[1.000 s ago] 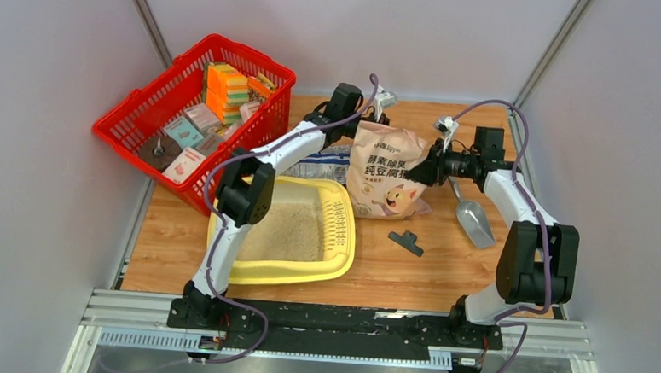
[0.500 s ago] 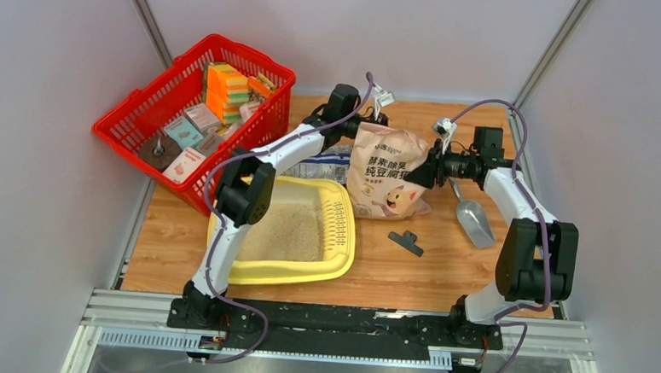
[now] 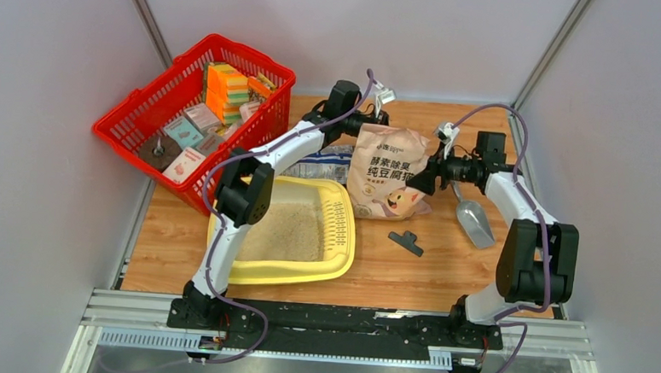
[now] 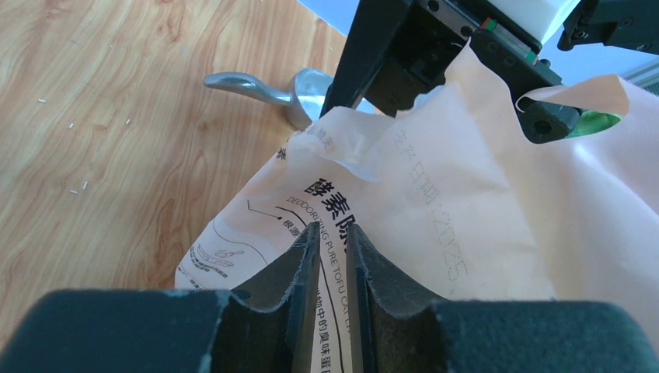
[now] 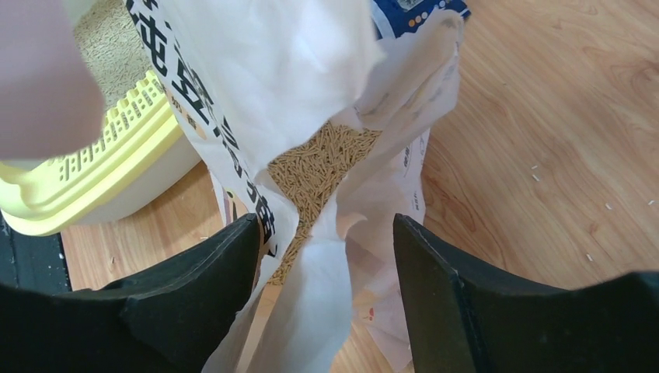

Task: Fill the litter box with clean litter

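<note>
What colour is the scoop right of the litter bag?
Silver-grey, metallic scoop; shows best in the top external view.

A second ago the right gripper (image 3: pixel 419 177) was nearly closed on the 3 o'clock edge of the tan paper bag with dark Chinese lettering and a cartoon animal (image 3: pixel 387 177). Since then its jaws have spread wide. In the wrist view the two black fingers (image 5: pixel 194 295) now stand well apart, and the bag's torn mouth hangs loose between them. Seen from overhead, the right gripper has hardly moved along that edge. The bag's top has sagged slightly toward 6 o'clock. The left gripper (image 3: pixel 373 120), pinching the bag's upper corner at 11 o'clock, has tightened by a hair.
</note>
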{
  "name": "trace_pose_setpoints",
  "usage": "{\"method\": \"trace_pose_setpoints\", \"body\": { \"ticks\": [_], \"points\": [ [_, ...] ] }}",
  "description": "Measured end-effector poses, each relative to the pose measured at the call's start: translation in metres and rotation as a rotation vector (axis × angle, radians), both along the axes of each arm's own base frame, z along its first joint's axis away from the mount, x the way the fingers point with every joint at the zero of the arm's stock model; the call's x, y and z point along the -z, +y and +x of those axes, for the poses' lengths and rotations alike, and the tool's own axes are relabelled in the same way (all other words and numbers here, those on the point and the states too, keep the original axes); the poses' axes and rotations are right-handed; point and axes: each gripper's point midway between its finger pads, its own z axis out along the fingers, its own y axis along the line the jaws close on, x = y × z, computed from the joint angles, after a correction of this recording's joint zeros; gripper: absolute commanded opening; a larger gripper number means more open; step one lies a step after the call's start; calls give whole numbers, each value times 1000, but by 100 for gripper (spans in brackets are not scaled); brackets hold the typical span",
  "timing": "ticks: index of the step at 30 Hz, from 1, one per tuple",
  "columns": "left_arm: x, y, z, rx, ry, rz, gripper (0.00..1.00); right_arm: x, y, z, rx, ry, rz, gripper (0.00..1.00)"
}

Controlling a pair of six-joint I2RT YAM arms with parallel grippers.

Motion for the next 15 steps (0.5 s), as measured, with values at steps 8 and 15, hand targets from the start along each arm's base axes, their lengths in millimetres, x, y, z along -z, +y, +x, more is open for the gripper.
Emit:
{"method": "trace_pose_setpoints", "body": {
  "ticks": [8, 15],
  "points": [
    [3, 2, -2, 3, 6, 16, 29, -5, -6, 5, 10, -16, 12, 70],
    [-7, 1, 0, 1, -8, 8, 29, -13, -6, 17, 0, -33, 26, 85]
  ]
}}
